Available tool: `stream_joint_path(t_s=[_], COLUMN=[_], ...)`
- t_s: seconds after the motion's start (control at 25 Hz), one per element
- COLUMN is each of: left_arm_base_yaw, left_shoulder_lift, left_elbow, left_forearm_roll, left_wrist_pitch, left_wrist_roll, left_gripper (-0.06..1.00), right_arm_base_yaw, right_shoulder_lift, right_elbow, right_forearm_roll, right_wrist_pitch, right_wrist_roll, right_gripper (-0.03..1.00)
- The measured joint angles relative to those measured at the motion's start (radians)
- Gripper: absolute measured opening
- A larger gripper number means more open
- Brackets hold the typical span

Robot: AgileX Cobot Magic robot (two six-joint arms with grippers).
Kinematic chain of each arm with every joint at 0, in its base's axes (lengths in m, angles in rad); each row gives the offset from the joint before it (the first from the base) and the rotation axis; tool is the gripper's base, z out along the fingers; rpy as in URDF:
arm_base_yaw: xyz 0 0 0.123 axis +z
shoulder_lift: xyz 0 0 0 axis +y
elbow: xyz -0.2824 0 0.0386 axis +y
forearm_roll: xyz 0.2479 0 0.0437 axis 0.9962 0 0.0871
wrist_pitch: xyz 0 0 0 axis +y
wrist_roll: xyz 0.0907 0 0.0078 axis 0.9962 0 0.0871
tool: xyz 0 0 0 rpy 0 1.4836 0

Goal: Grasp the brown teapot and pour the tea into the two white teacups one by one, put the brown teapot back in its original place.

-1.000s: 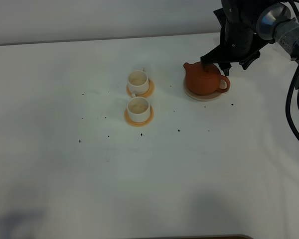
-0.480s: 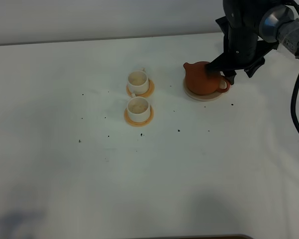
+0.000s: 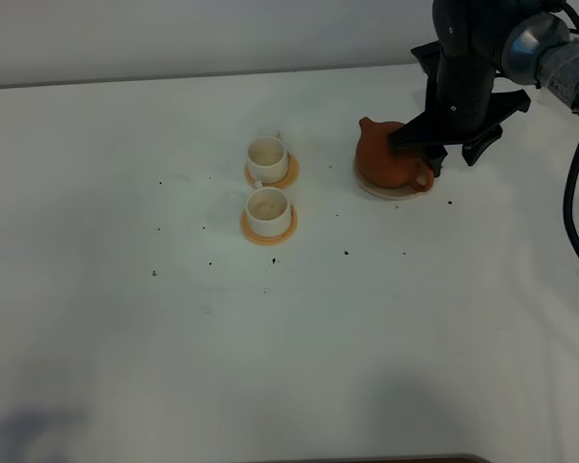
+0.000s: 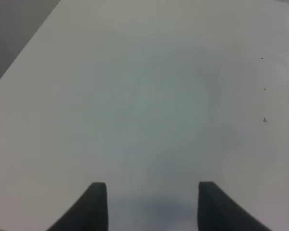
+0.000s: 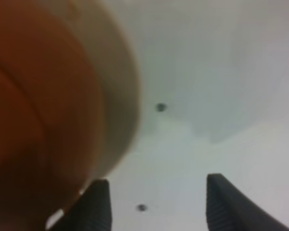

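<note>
I see matt reddish clay on the teapot (image 3: 384,159), glossy white ceramic on the cups (image 3: 268,154), and a smooth matt table (image 3: 270,338).

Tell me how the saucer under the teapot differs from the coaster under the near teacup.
The saucer is pale beige; the near coaster is orange. The saucer is wider than the coaster. The saucer carries the brown teapot; the coaster carries a white teacup. Both are flat, round and lie on the white table.

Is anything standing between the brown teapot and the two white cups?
Nothing visible does: only bare table separates the brown teapot from the far teacup and the near teacup.
</note>
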Motion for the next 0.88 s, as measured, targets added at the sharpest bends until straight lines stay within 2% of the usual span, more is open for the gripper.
stream_joint_path(t_s=[0.2,0.44,0.88], left_arm_base_yaw=[0.000,0.000,0.000], left_shoulder_lift=[0.000,0.000,0.000], left_elbow=[0.000,0.000,0.000], left_forearm_roll=[0.000,0.000,0.000], left_wrist_pitch=[0.000,0.000,0.000], left_wrist_roll=[0.000,0.000,0.000], left_gripper=[0.43,0.43,0.43], right_arm_base_yaw=[0.001,0.022,0.023], right_shoulder_lift=[0.000,0.000,-0.030], right_elbow=[0.000,0.000,0.001], right_forearm_roll=[0.064,0.087,-0.040], right_wrist_pitch=[0.016,0.025,-0.004], right_wrist_roll=[-0.006,-0.009,0.005], right_gripper=[0.43,0.43,0.43])
